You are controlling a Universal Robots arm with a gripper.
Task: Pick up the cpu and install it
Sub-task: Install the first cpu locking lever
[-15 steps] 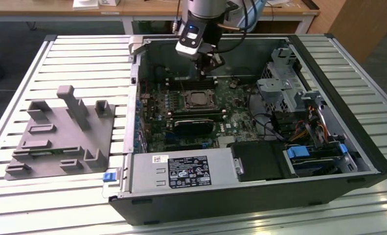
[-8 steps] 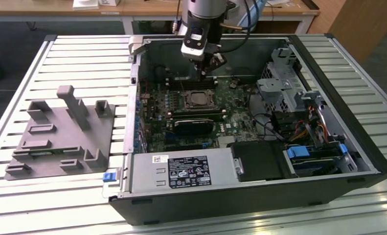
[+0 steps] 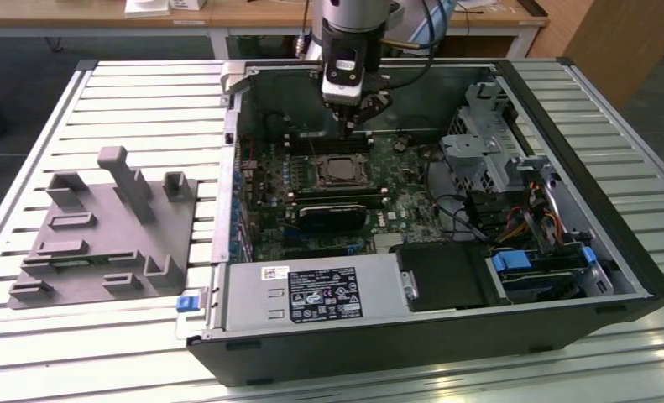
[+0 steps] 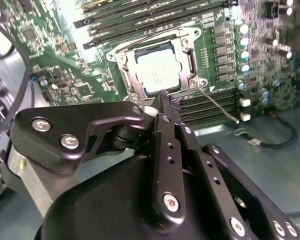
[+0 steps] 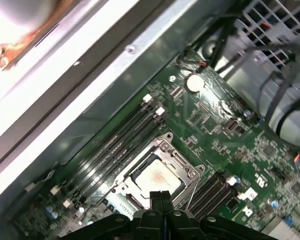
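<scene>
I have the gripper (image 3: 350, 128) hanging inside the open case (image 3: 556, 101), above the board (image 3: 309, 180), and its fingers (image 4: 166, 102) are pressed together with nothing between them. In the second wrist view the two black tips meet at a point, with no gap and no chip pinched there.

The cpu (image 3: 337, 170) already lies in the socket (image 3: 338, 155). I see it in both wrist views as a pale silver square (image 4: 159, 71) seated flat inside the metal frame (image 4: 121, 59), its edges square to the frame. In the first wrist view the chip (image 5: 157, 177) sits just past the fingertips (image 5: 160, 200), so the gripper is a little to one side of the socket and above it, not directly over the chip's centre. In the exterior view the gripper hangs toward the far wall of the case, and the cpu is on the nearer side of it, close by.

The chip is square, so it has no long axis to line up with. The thin wire lever (image 4: 217, 105) lies along one side of the socket, angled out from the frame. The grey tray (image 3: 102, 227) sits well apart, outside the case on the exterior view's left

My judgement: the placing is done and the gripper is empty
</scene>
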